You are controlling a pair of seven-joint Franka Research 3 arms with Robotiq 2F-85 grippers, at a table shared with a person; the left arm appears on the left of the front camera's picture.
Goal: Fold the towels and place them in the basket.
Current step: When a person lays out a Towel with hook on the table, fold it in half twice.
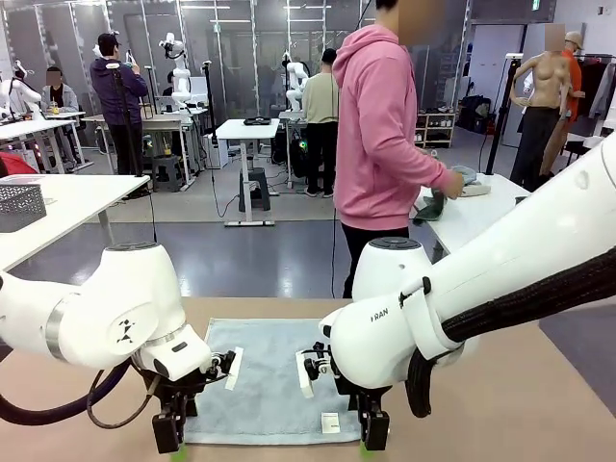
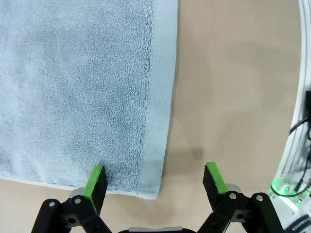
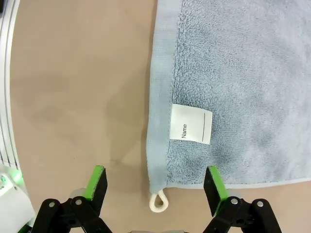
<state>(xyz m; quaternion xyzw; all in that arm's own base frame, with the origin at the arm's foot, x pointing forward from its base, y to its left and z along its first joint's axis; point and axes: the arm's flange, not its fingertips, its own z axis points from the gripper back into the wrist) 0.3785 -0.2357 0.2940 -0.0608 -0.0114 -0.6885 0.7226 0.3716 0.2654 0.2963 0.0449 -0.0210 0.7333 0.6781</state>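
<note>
A light blue towel (image 1: 269, 380) lies spread flat on the tan table (image 1: 539, 404). My left gripper (image 1: 168, 435) hangs open over its near left corner. In the left wrist view that gripper (image 2: 155, 177) straddles the towel (image 2: 73, 87) corner, one pad above the terry and the other above bare table. My right gripper (image 1: 373, 435) stands open over the near right corner. In the right wrist view the gripper (image 3: 155, 182) frames the towel (image 3: 243, 82) corner with its white label (image 3: 191, 124) and hanging loop (image 3: 158, 201). A dark grey mesh basket (image 1: 21, 204) sits on a white table at far left.
A person in a pink hoodie (image 1: 385, 125) stands at the table's far side, turned to a white side table (image 1: 472, 217) on the right, hands on some cloths there. Bare tan surface runs to either side of the towel.
</note>
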